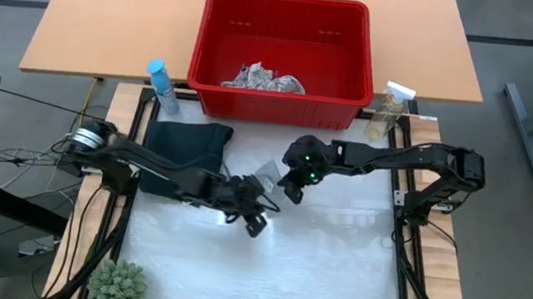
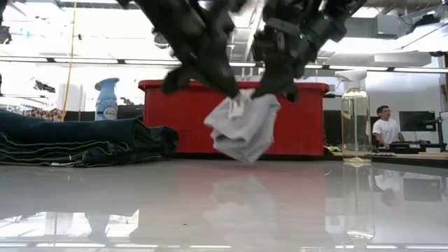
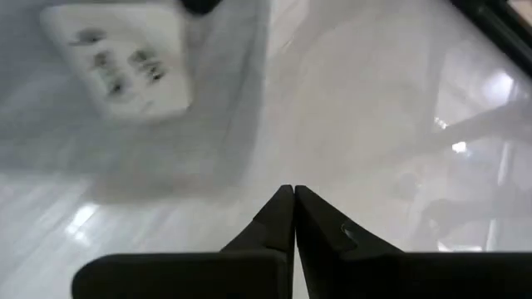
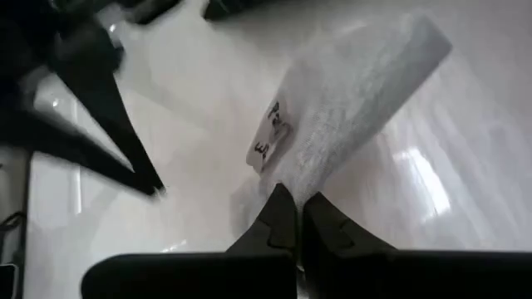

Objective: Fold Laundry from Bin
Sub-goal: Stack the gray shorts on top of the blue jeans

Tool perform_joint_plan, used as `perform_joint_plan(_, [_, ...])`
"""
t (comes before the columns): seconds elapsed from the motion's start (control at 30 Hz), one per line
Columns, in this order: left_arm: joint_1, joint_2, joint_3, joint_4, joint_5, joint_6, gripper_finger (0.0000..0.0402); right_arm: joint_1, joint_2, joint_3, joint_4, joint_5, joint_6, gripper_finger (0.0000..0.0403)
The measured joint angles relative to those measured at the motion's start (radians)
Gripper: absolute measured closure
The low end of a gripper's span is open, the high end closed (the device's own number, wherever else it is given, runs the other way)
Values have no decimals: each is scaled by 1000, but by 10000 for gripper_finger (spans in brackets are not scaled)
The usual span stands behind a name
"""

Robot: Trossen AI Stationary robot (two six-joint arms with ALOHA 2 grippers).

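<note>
A small grey cloth [image 2: 241, 129] with a white label hangs over the middle of the table, with my right gripper [image 4: 293, 195] shut on it. My left gripper [image 3: 293, 189] is shut with nothing between its fingers. It hovers a little nearer the table's front edge [image 1: 256, 224], apart from the cloth [image 3: 125, 83]. Folded dark trousers [image 1: 184, 150] lie flat on the table at the far left. The red bin [image 1: 286, 21] stands beyond the table's far edge, and a white leaf-print cloth [image 1: 264, 79] lies crumpled on its floor. My right gripper pinches the grey cloth between its two fingers at an upper edge [image 4: 301, 170], close beside the white label. The fingers slant down from the table's right. One layer or several, I cannot tell. The cloth hangs slack below the fingers, and its lower end [image 2: 241, 157] is clear of the table.
A blue spray bottle [image 1: 161, 85] stands left of the bin and a clear one [image 1: 389, 108] stands to its right. A small green plant [image 1: 118, 287] sits at the near left corner. The glossy table [image 1: 333, 268] lies bare in front. A person [image 2: 383, 126] sits far off in the room.
</note>
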Motion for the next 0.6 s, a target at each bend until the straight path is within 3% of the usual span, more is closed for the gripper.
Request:
perform_joint_plan(0.13, [-37,-133,1,-143,-36,-24,401,0,0,64,-3,-1,-28,380])
perform_joint_plan(0.33, [-97,-301,2,-297,-206,-86,401,-8,22,153,-7,-3,-38,380])
perform_joint_plan(0.6, [-156,-445,2,-474,-334,-185,401,-5,212,412,-76,-74,-97,380])
